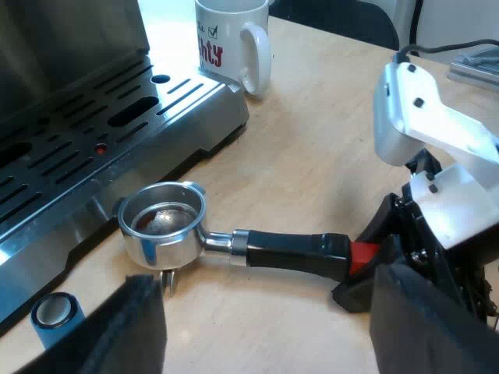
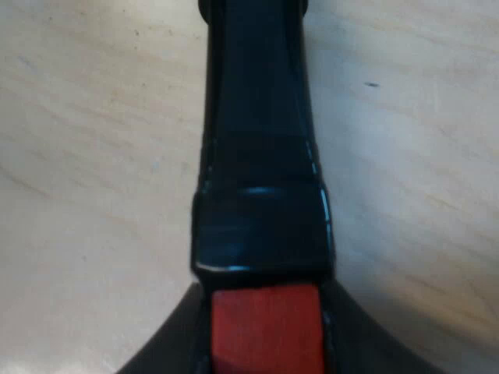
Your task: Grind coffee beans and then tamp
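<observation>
Bright light from beyond the white ceramic mug [image 1: 232, 48] bleaches its rim. Soft shadows lie on the pale wooden table [image 1: 327, 171], and highlights streak the glossy black handle [image 2: 261, 156].

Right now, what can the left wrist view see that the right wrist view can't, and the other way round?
Left wrist view's extras: the espresso machine, a white mug beside it, the metal basket of the holder, a blue tamper by the machine's base, my open left claw, and the right claw at the red end of the handle. Right wrist view's extra: a close look straight along the glossy dark handle. Shared: the handle, its red end and the wooden table the holder lies on.
</observation>
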`<state>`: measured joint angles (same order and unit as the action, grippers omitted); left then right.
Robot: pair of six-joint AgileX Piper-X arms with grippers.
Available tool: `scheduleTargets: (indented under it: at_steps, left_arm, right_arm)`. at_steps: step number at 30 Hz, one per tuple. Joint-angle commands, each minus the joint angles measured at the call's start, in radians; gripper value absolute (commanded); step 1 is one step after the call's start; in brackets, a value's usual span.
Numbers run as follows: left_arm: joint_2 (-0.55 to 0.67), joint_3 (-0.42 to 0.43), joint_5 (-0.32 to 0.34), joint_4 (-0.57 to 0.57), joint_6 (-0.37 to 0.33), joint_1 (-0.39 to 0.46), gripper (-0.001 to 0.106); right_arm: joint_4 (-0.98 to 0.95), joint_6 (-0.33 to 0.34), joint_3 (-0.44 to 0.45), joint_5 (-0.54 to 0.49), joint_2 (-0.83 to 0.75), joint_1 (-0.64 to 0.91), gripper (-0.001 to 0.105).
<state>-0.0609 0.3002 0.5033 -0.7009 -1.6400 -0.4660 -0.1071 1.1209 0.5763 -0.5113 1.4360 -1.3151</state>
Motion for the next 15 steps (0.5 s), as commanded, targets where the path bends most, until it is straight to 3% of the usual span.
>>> scheduleTargets:
  at_steps: [1, 2, 5, 15]
  left_arm:
    - [0.005, 0.002, -0.007, 0.016, 0.0, -0.005, 0.059]
    - [0.005, 0.002, -0.007, 0.018, 0.0, -0.005, 0.059]
    - [0.005, 0.002, -0.007, 0.018, 0.0, -0.005, 0.059]
    - [0.005, 0.002, -0.007, 0.018, 0.0, -0.005, 0.059]
  right_arm:
    - [-0.005, -0.003, 0.008, 0.045, 0.0, 0.014, 0.026]
    - [-0.01, -0.003, 0.008, 0.045, 0.0, 0.014, 0.037]
    - [-0.031, -0.003, 0.008, 0.045, 0.0, 0.014, 0.054]
    - [-0.167, -0.003, 0.008, 0.123, -0.026, 0.014, 0.056]
